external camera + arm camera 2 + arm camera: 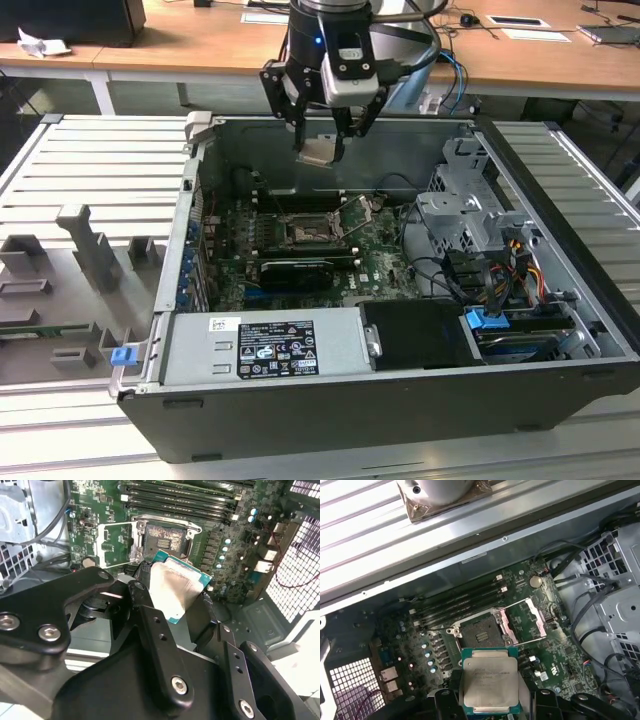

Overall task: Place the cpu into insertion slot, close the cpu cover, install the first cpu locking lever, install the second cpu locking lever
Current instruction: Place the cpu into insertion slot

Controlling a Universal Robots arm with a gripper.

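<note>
End effector (320, 150) gripping cpu (490, 680), insertion slot (479, 632) inside case (330, 425) (cpu cover (522, 622) open)

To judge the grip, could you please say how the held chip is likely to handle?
The chip looks thin, flat and rigid, so probably stiff and light. Its smooth metal face may slip; the gripper pinches only its edges.

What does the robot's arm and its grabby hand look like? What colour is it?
The end effector is black, with chunky jointed fingers dotted with shiny silver screws. A silver-grey box sits on its front. The arm above is round and dark, with a little blue light, and black cables loop beside it.
</note>
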